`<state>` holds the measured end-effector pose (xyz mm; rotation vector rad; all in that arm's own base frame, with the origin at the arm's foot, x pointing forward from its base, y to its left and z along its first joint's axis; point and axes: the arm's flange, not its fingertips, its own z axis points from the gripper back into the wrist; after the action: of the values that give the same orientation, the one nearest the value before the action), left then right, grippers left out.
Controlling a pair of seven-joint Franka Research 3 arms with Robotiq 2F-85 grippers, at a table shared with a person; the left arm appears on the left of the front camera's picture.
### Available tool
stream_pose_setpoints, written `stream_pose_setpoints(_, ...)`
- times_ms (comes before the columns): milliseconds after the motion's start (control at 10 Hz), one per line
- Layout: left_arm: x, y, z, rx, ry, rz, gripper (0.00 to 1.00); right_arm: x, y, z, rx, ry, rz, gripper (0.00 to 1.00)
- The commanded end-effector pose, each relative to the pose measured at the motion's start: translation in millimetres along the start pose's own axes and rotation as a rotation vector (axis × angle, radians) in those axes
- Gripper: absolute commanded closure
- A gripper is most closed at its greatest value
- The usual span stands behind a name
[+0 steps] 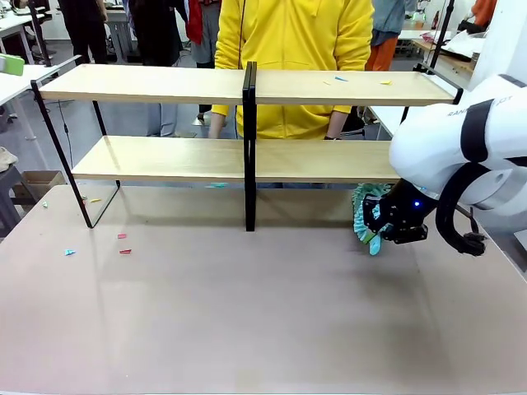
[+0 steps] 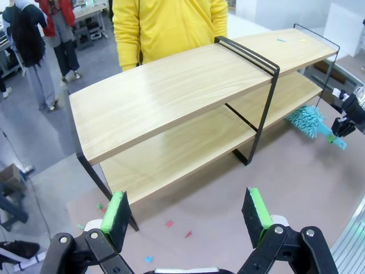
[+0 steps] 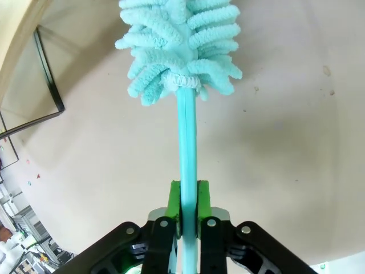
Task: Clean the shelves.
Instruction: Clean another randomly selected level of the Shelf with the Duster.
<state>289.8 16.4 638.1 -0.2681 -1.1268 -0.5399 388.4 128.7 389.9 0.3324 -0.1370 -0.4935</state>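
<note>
Teal duster (image 3: 181, 51) clamped by its handle in right gripper (image 3: 187, 197), low beside shelves (image 1: 156, 84) on counter (image 1: 247, 313) | left gripper (image 2: 188, 214) wide, empty | risk: thin handle may twist, head may catch black frame.

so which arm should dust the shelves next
Right: the right gripper is shut on the duster, by the right end of the shelves. The left gripper is open and empty.

- The shelves (image 1: 165, 82) are standing upright at 12 o'clock: four light wooden boards in two black-framed units side by side.
- Small scraps (image 1: 340, 79) are lying on the right top board, toward 2 o'clock.
</note>
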Motion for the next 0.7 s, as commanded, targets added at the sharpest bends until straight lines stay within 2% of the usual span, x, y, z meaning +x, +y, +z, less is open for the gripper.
stream_pose_setpoints(0, 0.0, -0.6, -0.1, 0.005, 0.001, 0.001, 0.00, 6.5, -12.4, 13.8, -0.030, -0.012, -0.026, 0.87)
stream_pose_setpoints(100, 0.0, -0.6, -0.1, 0.005, 0.001, 0.001, 0.00, 3.0, -21.3, 23.2, -0.022, 0.017, -0.044, 0.87)
stream_pose_setpoints(300, 0.0, -0.6, -0.1, 0.005, 0.001, 0.001, 0.00, -12.2, -37.8, 48.3, 0.078, 0.143, -0.050, 0.87)
stream_pose_setpoints(500, 0.0, -0.6, -0.1, 0.005, 0.001, 0.001, 0.00, -30.1, -54.3, 74.4, 0.099, 0.283, -0.033, 0.87)
stream_pose_setpoints(600, 0.0, -0.6, -0.1, 0.005, 0.001, 0.001, 0.00, -36.4, -62.3, 82.8, 0.093, 0.289, -0.043, 0.87)
